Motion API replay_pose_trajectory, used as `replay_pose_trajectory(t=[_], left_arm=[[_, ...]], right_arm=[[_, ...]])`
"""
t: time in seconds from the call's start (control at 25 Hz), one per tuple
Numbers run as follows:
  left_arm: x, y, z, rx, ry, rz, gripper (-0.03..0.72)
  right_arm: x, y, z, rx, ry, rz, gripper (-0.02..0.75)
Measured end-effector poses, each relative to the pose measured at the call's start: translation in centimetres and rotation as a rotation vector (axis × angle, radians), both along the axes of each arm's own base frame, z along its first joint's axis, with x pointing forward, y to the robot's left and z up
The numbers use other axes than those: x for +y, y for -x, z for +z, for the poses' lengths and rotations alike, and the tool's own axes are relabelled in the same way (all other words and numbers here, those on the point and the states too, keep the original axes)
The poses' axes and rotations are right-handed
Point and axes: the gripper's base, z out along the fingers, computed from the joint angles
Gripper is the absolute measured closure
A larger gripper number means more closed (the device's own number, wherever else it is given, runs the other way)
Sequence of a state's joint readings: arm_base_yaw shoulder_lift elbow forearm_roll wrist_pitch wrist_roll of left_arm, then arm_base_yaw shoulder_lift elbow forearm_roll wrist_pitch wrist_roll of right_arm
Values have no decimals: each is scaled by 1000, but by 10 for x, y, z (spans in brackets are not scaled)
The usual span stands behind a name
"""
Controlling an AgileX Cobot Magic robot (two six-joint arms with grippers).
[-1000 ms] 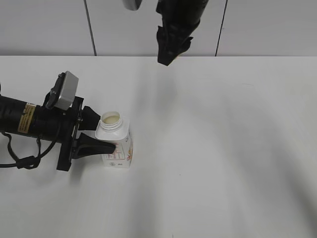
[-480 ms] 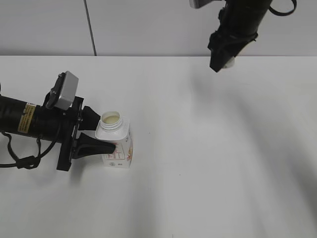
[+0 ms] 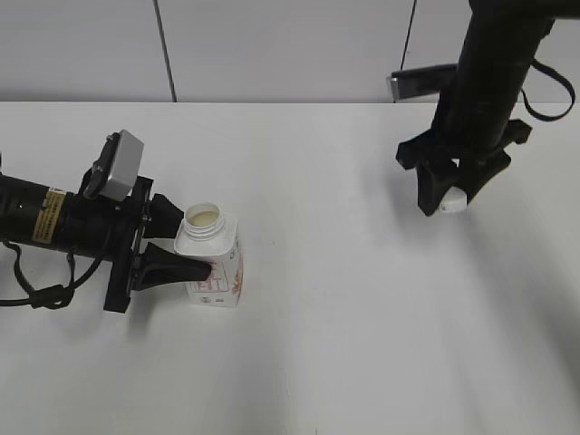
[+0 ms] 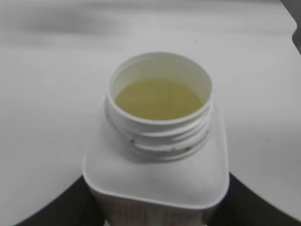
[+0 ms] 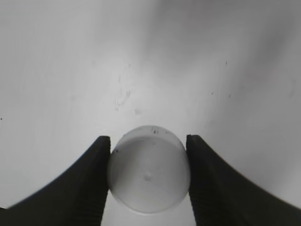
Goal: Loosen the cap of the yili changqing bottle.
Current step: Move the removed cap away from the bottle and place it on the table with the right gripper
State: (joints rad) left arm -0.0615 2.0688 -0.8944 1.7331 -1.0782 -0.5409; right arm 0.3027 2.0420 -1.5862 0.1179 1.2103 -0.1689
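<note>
Gripping the yili changqing bottle (image 3: 215,269) by its square body, the left fingers (image 3: 178,243) are closed against opposite sides, one before and one behind it, and the bottle stands upright on the white bench (image 3: 317,344). Its threaded neck is uncapped, with pale yellow liquid (image 4: 159,99) showing inside. Well apart to the far right, the right fingers (image 3: 450,201) pinch the cap (image 3: 452,203) between them, low above the bench.
</note>
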Motion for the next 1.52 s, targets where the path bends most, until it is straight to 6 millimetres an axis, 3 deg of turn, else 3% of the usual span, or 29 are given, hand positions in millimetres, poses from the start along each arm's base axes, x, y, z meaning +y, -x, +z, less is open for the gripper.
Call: replay_pose_trajectory(t=[0.28, 0.6, 0.96, 1.04, 1.2, 1.36, 1.52], left_arm=[[0, 0, 0, 0, 0, 0, 325], [0, 0, 0, 0, 0, 0, 325], [0, 0, 0, 0, 0, 0, 325], [0, 0, 0, 0, 0, 0, 325], [0, 0, 0, 0, 2, -1, 325], [0, 0, 0, 10, 4, 4, 322], [0, 0, 0, 43, 4, 25, 232]], right_arm=[[-6, 23, -49, 67, 8, -172, 350], [-6, 29, -85, -96, -89, -336, 350], [-8, 28, -92, -176, -109, -367, 350], [-8, 28, -92, -175, -109, -368, 307], [-8, 27, -92, -177, -112, -371, 124], [-8, 28, -91, -169, -109, -370, 108], [-8, 29, -91, -160, -107, -367, 115]])
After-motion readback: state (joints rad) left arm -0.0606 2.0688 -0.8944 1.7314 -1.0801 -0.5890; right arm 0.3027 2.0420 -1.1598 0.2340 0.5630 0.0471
